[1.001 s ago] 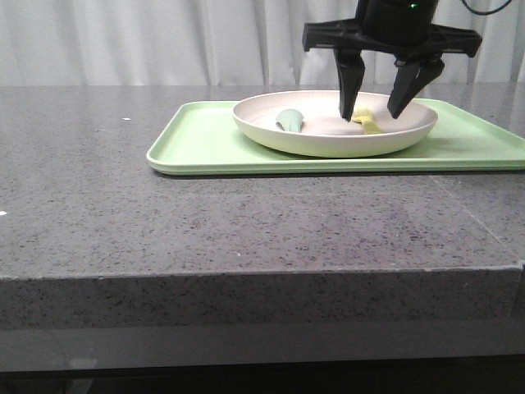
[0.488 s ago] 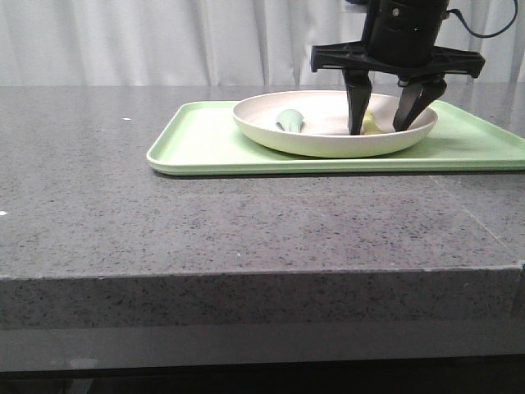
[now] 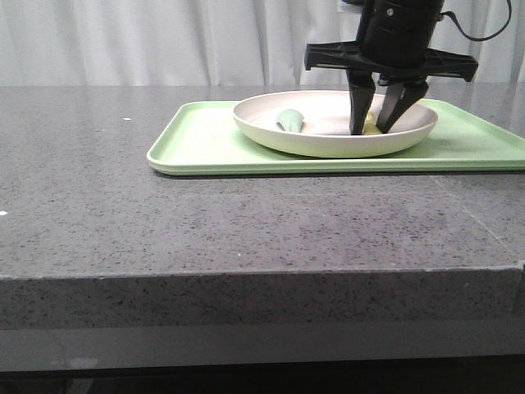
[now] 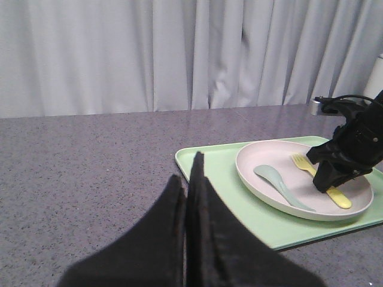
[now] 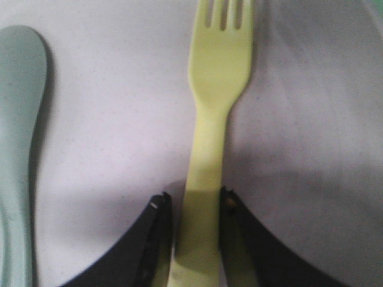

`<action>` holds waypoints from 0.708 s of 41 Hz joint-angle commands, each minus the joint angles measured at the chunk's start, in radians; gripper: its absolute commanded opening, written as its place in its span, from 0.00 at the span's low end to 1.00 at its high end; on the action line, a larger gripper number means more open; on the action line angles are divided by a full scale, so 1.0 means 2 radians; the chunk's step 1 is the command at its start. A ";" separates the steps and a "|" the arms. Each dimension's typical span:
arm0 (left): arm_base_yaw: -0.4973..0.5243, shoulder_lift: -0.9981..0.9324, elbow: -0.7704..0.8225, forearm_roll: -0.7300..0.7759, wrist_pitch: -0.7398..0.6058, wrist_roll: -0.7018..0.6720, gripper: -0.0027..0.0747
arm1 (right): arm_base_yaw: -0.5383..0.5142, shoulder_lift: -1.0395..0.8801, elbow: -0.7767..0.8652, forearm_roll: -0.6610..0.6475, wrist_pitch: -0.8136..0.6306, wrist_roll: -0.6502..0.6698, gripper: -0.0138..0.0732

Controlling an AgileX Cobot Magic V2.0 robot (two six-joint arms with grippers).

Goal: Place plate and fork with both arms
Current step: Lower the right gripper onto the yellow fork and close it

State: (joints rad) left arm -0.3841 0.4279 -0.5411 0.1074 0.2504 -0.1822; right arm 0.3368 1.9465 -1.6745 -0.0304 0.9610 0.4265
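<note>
The cream-white plate (image 3: 328,144) sits on the light-green tray (image 3: 197,139). The pale-yellow fork (image 5: 218,78) lies flat inside the plate, tines pointing away from the wrist camera. My right gripper (image 3: 372,128) reaches down into the plate, and in the right wrist view the right gripper (image 5: 192,200) has its fingers pressed in on both sides of the fork's handle. From the left wrist view the fork (image 4: 302,162) shows beside the right arm. My left gripper (image 4: 191,170) hovers over the bare counter to the tray's left, shut and holding nothing.
A grey-green utensil (image 3: 290,120) lies in the plate left of the fork. The tray stands at the back right of the speckled grey counter (image 3: 164,213). White curtains hang behind the counter.
The right gripper's fingers have dropped into the plate and narrowed onto the fork's handle. Plate, tray and grey-green utensil have not moved.
</note>
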 commanded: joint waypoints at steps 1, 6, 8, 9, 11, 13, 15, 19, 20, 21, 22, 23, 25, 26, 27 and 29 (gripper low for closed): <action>-0.004 0.003 -0.015 -0.002 -0.043 -0.005 0.01 | -0.001 -0.022 -0.013 -0.007 0.005 -0.002 0.34; -0.004 0.003 -0.015 -0.002 -0.043 -0.005 0.01 | -0.001 -0.022 -0.013 -0.007 0.005 -0.002 0.34; -0.004 0.003 -0.015 -0.002 -0.043 -0.005 0.01 | -0.001 -0.022 -0.013 -0.007 0.005 -0.002 0.34; -0.004 0.003 -0.015 -0.002 -0.043 -0.005 0.01 | -0.001 -0.022 -0.013 -0.007 0.005 -0.002 0.34; -0.004 0.003 -0.015 -0.002 -0.043 -0.005 0.01 | -0.001 -0.022 -0.014 -0.007 0.005 -0.002 0.33; -0.004 0.003 -0.015 -0.002 -0.043 -0.005 0.01 | -0.002 -0.023 -0.014 -0.007 0.006 -0.002 0.34; -0.004 0.003 -0.015 -0.002 -0.043 -0.005 0.01 | -0.002 -0.023 -0.017 -0.007 0.008 -0.002 0.34; -0.004 0.003 -0.015 -0.002 -0.043 -0.005 0.01 | -0.002 -0.023 -0.029 -0.007 0.015 -0.002 0.34; -0.004 0.003 -0.015 -0.002 -0.043 -0.005 0.01 | -0.002 -0.023 -0.034 -0.007 0.017 -0.002 0.34; -0.004 0.003 -0.015 -0.002 -0.043 -0.005 0.01 | -0.002 -0.023 -0.037 -0.007 0.018 -0.002 0.34; -0.004 0.003 -0.015 -0.002 -0.043 -0.005 0.01 | -0.002 -0.023 -0.039 -0.007 0.019 -0.002 0.34; -0.004 0.003 -0.015 -0.002 -0.043 -0.005 0.01 | -0.002 -0.023 -0.042 -0.007 0.021 -0.002 0.34; -0.004 0.003 -0.015 -0.002 -0.043 -0.005 0.01 | -0.002 -0.023 -0.044 -0.007 0.021 -0.002 0.34; -0.004 0.003 -0.015 -0.002 -0.043 -0.005 0.01 | -0.002 -0.023 -0.044 -0.007 0.021 -0.002 0.34; -0.004 0.003 -0.015 -0.002 -0.043 -0.005 0.01 | -0.002 -0.023 -0.044 -0.007 0.022 -0.002 0.34; -0.004 0.003 -0.015 -0.002 -0.043 -0.005 0.01 | -0.002 -0.023 -0.044 -0.007 0.024 -0.002 0.34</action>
State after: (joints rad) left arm -0.3841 0.4279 -0.5411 0.1074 0.2504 -0.1822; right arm 0.3368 1.9562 -1.7284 -0.0281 1.0217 0.4265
